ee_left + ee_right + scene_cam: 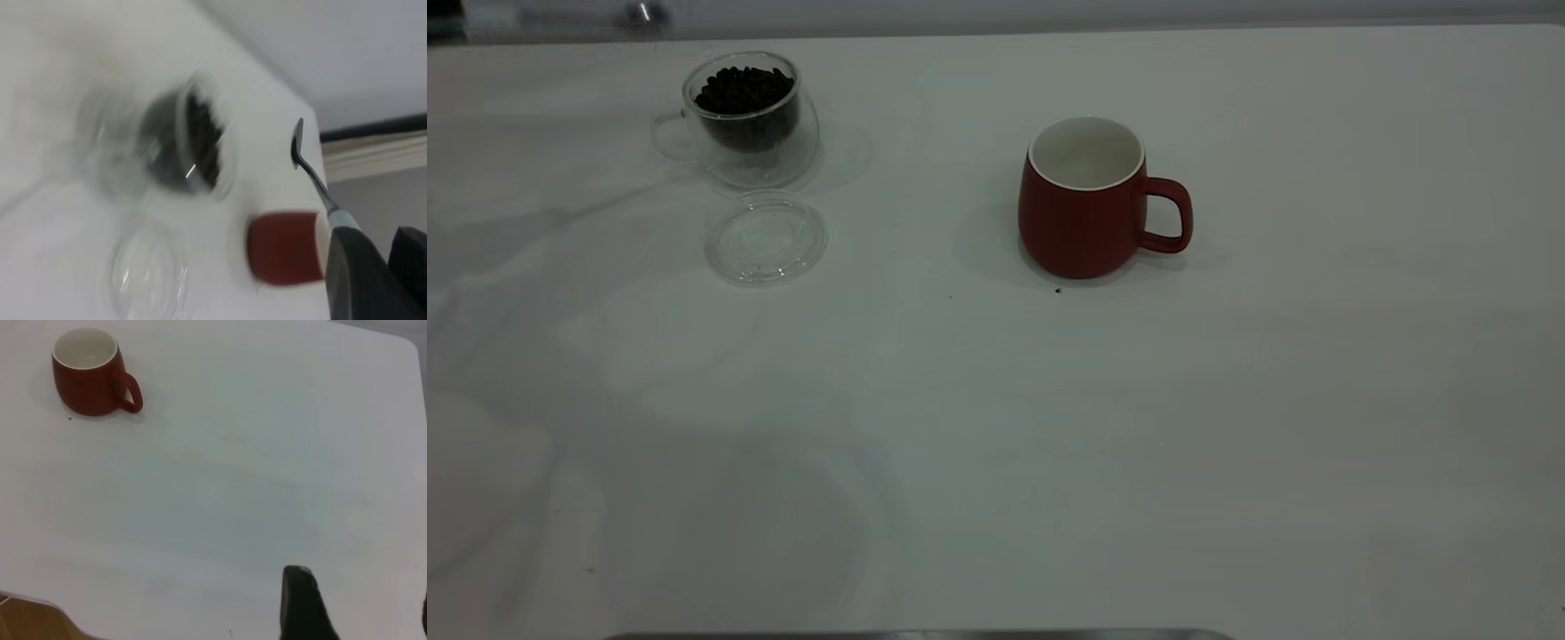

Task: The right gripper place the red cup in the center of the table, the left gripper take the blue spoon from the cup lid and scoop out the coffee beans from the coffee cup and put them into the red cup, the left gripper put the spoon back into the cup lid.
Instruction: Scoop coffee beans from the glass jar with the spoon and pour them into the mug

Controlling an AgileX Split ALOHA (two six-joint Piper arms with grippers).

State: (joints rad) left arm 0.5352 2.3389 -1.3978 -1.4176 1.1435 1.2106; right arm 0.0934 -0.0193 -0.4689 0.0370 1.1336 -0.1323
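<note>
Glass cup (749, 120) of beans (743, 89) and bare lid (767, 237) lie below the left gripper (373, 280), pinching the spoon (313, 177). Red cup (1083, 200) stands mid-table (996, 427), beyond. Right gripper (360, 607) well apart, fingers spread.

Left gripper (373, 277): matte black, almost dark grey where light falls, smooth plastic-like surface. Two fingers (353, 280) visible in the left wrist view, broad and thick at the base, narrowing toward the tips, with rounded edges. No screws, cables or markings to see on them.

Right gripper (360, 607): also black. Only one finger (303, 603) clearly in the right wrist view, a flat tapering blade with a blunt, rounded end and a slightly glossy top edge; a thin dark sliver of the second one at the picture border. No labels or wiring shown.
</note>
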